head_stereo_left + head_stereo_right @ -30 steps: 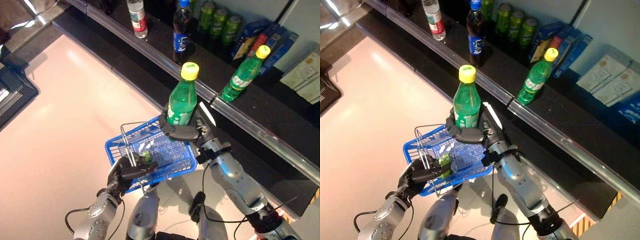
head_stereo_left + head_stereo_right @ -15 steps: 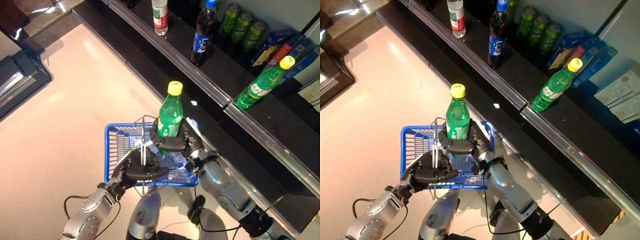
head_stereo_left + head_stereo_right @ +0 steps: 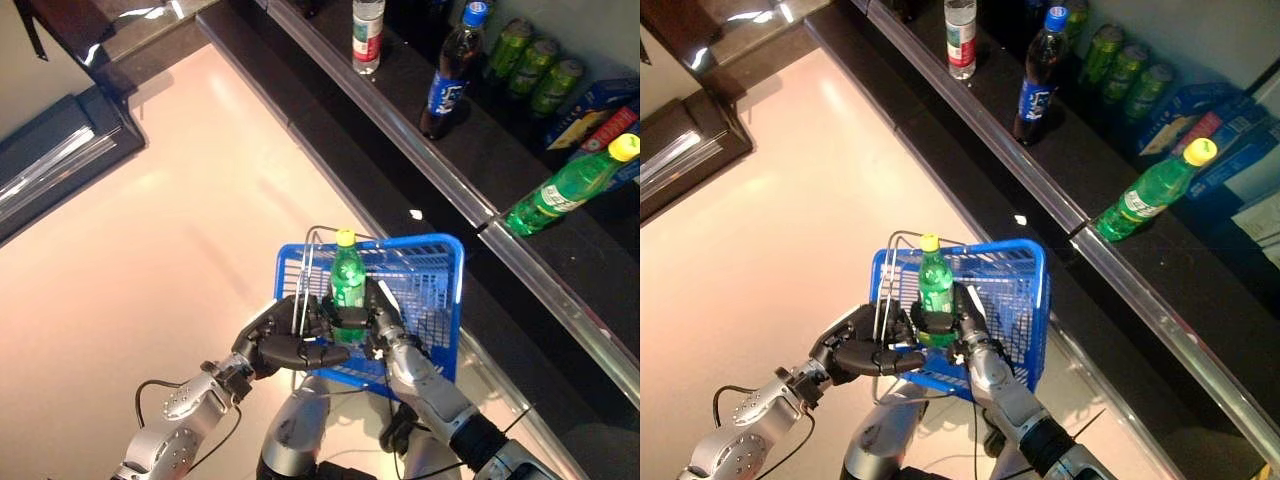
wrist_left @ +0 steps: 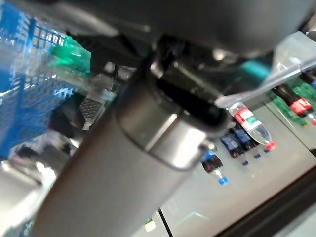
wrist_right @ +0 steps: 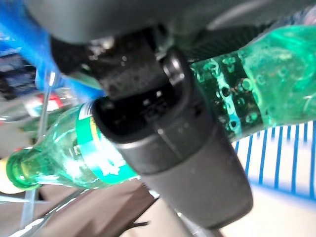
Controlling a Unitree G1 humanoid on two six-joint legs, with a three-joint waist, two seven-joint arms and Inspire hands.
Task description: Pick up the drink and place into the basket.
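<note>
Upper right of my view, dark shelf (image 3: 480,170), clear bottle (image 3: 367,34), cola bottle (image 3: 448,72), green cans (image 3: 535,70), standing green bottle (image 3: 570,186), pale floor (image 3: 150,250) at left.

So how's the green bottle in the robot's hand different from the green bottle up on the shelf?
The held green bottle stands upright inside the blue basket, gripped by the right hand; the shelf green bottle stands upright on the black shelf, untouched. The left hand grips the basket's wire handle beside the held bottle; no hand is near the shelf bottle. Both are green with yellow caps.
</note>
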